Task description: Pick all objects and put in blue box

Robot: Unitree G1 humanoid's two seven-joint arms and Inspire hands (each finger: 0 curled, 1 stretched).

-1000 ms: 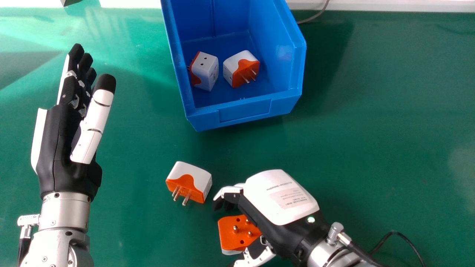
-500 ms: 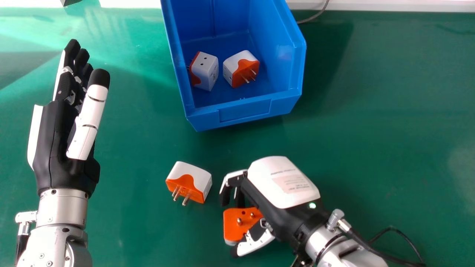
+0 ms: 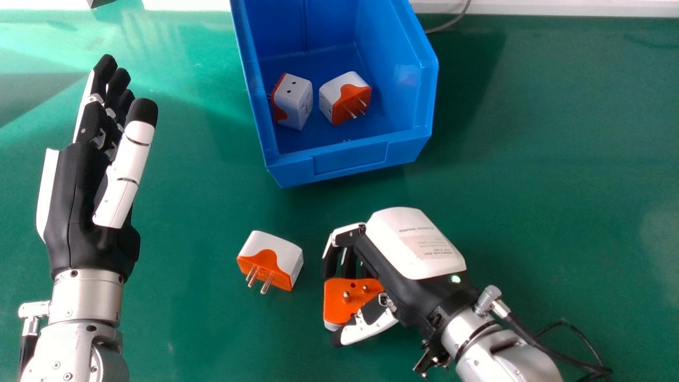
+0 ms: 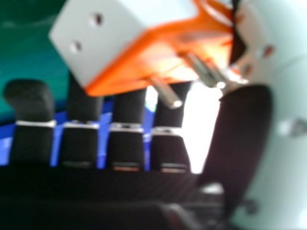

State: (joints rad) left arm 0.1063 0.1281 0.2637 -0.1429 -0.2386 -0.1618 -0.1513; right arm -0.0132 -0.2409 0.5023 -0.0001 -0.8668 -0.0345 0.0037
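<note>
Right robot hand [image 3: 408, 260] grips one plug adapter [image 3: 338, 305]; the blue box [image 3: 350, 159] holds two others [image 3: 294, 102].

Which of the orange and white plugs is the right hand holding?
The one nearest the head view's bottom edge, pinched between the right hand's fingers and thumb.

Legible text: none. The right hand [image 3: 406, 300], at 4 o'clock in the head view, bears a printed label [image 3: 431, 249] on its white back cover [image 3: 395, 220]; characters unreadable.
</note>
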